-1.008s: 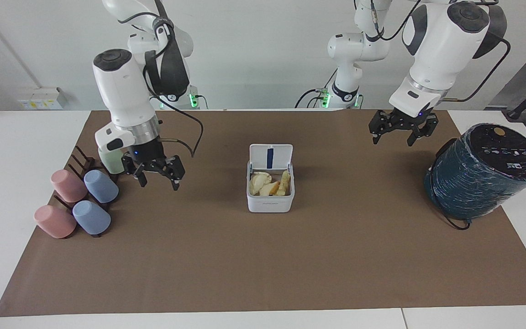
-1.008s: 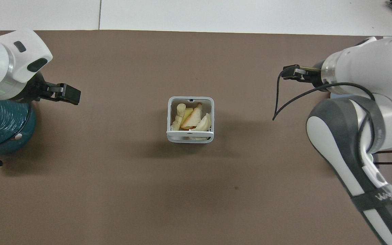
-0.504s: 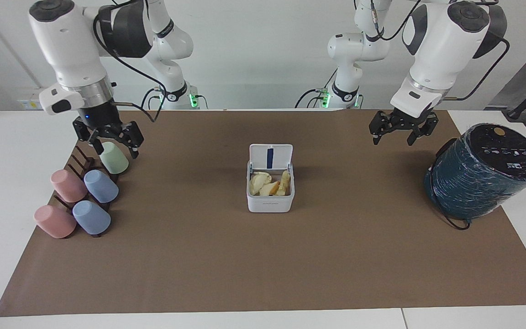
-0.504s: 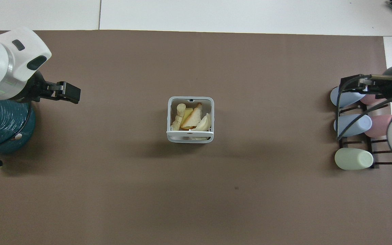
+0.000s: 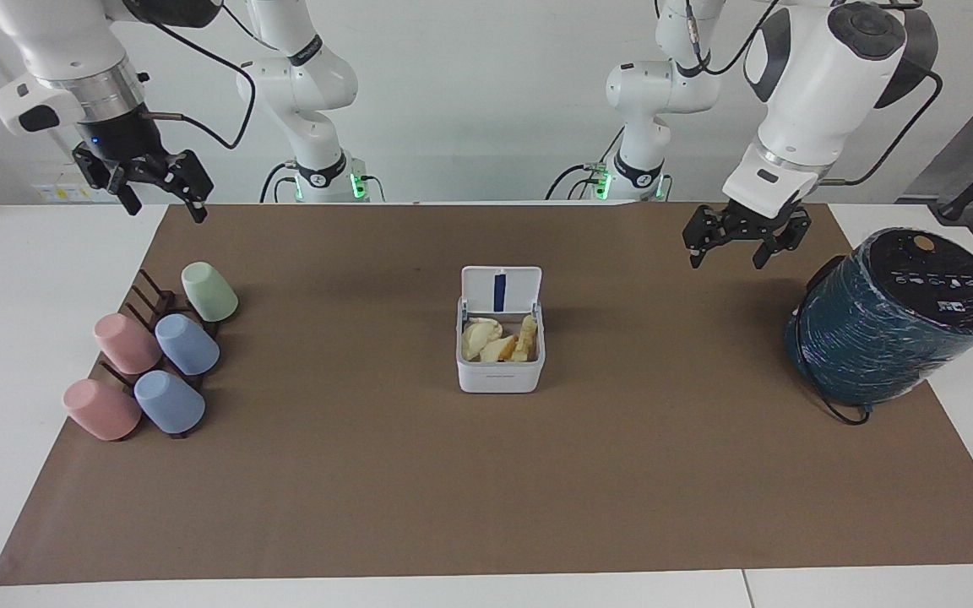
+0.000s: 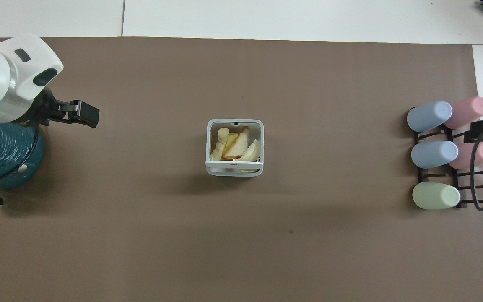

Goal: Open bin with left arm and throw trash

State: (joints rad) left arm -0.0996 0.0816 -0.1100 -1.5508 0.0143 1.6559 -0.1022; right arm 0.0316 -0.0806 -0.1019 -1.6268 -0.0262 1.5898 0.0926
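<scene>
The small white bin [image 5: 499, 376] stands at the middle of the brown mat, its lid [image 5: 501, 289] hinged upright with the blue strip showing. The trash [image 5: 499, 339] lies inside it: a pale yellow wedge with an orange edge and cream lumps, also seen in the overhead view [image 6: 235, 147] within the bin's rim [image 6: 234, 170]. I cannot pick out a white paper wad. My left gripper [image 5: 725, 258] hangs open and empty over the mat beside the teal cylinder, apart from the bin; it also shows in the overhead view [image 6: 83, 114]. My right gripper [image 5: 164, 207] is open, empty and raised high over the right arm's end.
A big dark teal cylinder [image 5: 896, 317] with a black cable lies tilted at the left arm's end of the mat [image 6: 2, 155]. A dark rack with pink, blue and green cups [image 5: 149, 363] sits at the right arm's end [image 6: 434, 153].
My right gripper has risen and drawn back from beside the cups, over the mat, to high over the right arm's end. The left arm, bin and trash have not moved.
</scene>
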